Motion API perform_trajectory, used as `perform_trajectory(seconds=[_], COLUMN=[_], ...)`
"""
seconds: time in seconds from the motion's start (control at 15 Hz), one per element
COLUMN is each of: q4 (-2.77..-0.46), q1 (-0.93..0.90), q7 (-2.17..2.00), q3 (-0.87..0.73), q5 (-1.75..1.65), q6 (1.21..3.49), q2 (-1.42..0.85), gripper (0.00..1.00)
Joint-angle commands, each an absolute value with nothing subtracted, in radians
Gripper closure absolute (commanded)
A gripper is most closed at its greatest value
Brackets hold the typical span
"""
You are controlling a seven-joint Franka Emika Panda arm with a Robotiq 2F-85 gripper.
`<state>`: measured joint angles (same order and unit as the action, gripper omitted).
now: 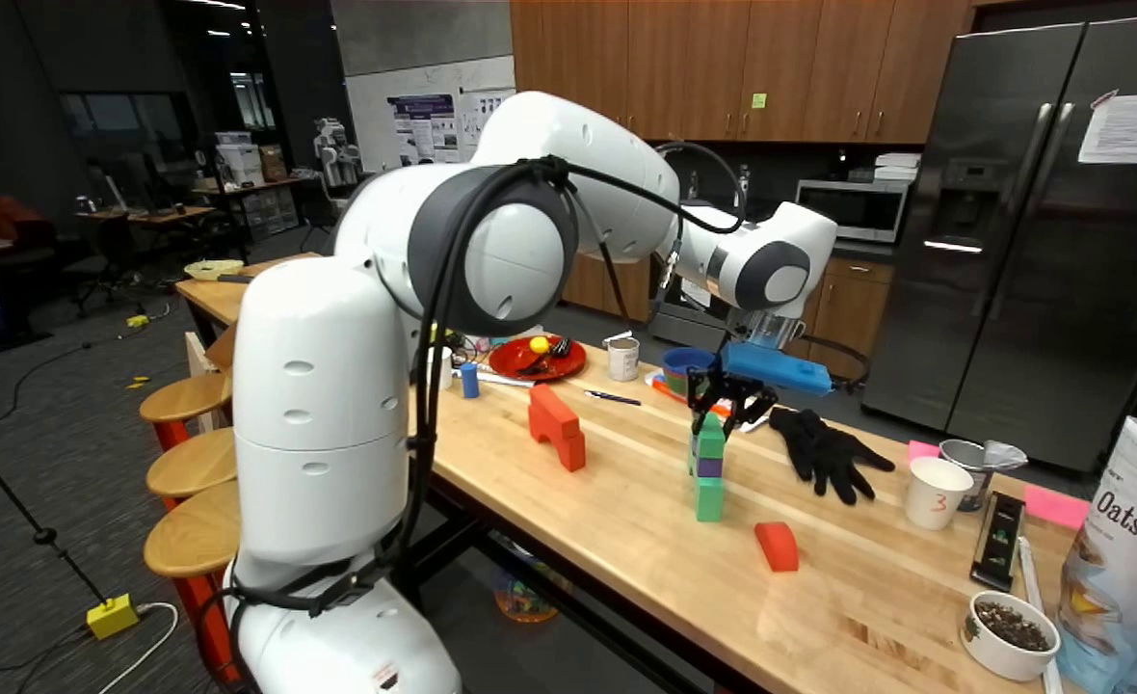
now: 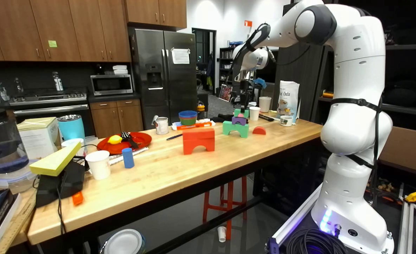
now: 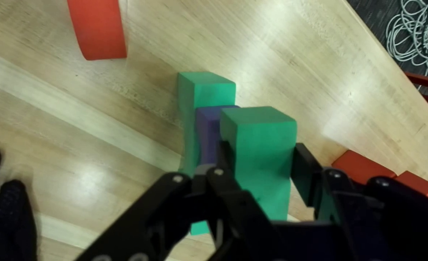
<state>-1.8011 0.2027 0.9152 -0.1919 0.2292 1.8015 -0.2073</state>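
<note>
My gripper [image 3: 261, 150] points down with one finger on each side of the upper green block [image 3: 264, 148]; both fingers appear to touch it. The upper green block sits on top of, or just over, a purple block [image 1: 709, 467] that rests on a lower green arch block [image 2: 235, 129]. I cannot tell whether a small gap lies under the upper block. The purple block also shows in the wrist view [image 3: 208, 134], partly hidden by the left finger. A red half-round block [image 1: 777, 547] lies near the stack on the wooden table [image 1: 626, 540].
Red arch blocks [image 2: 199, 140] stand apart from the stack. Black gloves [image 1: 824, 453] lie beside it. Blue and green bowls [image 2: 188, 117], a red plate [image 2: 144, 139], a pen [image 1: 613, 397], paper cups [image 1: 935, 492] and an oats bag [image 1: 1113, 559] are also on the table.
</note>
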Motion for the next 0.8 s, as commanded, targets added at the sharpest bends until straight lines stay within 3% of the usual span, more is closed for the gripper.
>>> perform_trajectory(seconds=[0.0,0.2,0.73], q4=[-1.779,-1.778,-1.806], q1=[0.226,0.225,0.217], q7=[0.923,0.921,0.9], q3=[-0.174,-0.174,-0.177], q5=[0.214,0.207,0.161], q6=[1.793,1.793,1.814], q2=[-0.213,-0.212,-0.163], gripper=[0.24,0.03,0.0])
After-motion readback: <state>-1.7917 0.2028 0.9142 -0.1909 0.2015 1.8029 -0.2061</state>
